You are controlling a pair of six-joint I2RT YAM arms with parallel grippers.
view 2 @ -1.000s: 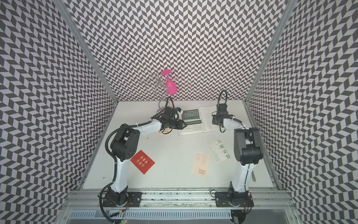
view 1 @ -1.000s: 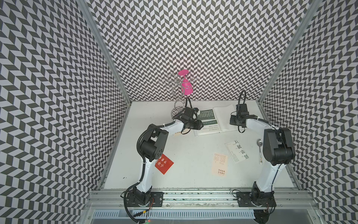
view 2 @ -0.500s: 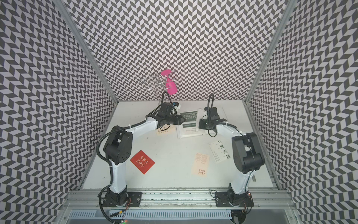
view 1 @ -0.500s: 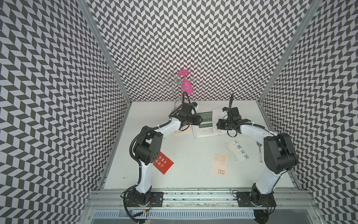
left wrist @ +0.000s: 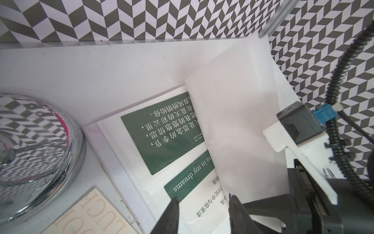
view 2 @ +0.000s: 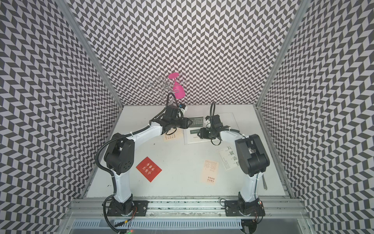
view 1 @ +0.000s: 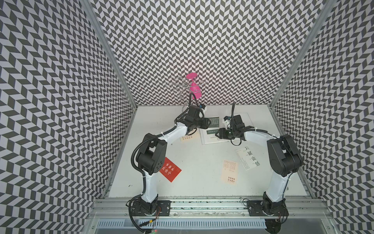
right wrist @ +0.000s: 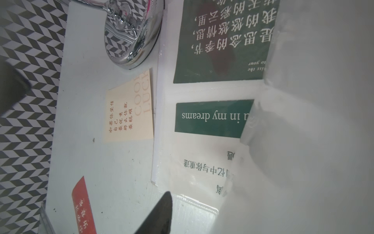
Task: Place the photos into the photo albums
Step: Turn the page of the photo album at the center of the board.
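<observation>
Left wrist view: my left tool point(left wrist: 203, 204) is spread. Its two fingers point(left wrist: 174, 214) stand apart with nothing clamped between them. Directly beneath and ahead of the fingertips lies the photo album point(left wrist: 141, 178), open flat on the tabletop point(left wrist: 101, 66).

Two photos sit in the sleeves of the exposed page:
- the green-band card point(left wrist: 190, 182), under the fingertips;
- the dark green card point(left wrist: 162, 133), farther ahead of the tool.

A translucent leaf point(left wrist: 232, 121) of the album stands lifted off the page on the side toward my right tool point(view 1: 219, 133) and covers part of both cards.

My right tool is over the album half nearer my arm bases. It faces the left tool, close to it but not touching. The right wrist view shows only one finger point(right wrist: 162, 212); the leaf hides the other. This tool is spread, not pinching the leaf.

Loose photos on the tabletop:
- The cream card point(right wrist: 130, 113) lies just outside the album edge, beside my left tool.
- The red card point(view 1: 170, 169) lies well behind the left tool, by my left arm.
- The peach card point(view 1: 229, 172) and the white card point(view 1: 248, 158) with black characters lie well behind the right tool, just beside each other.

A chrome base point(left wrist: 40, 141) stands beside my left tool, near the album corner and the cream card.
</observation>
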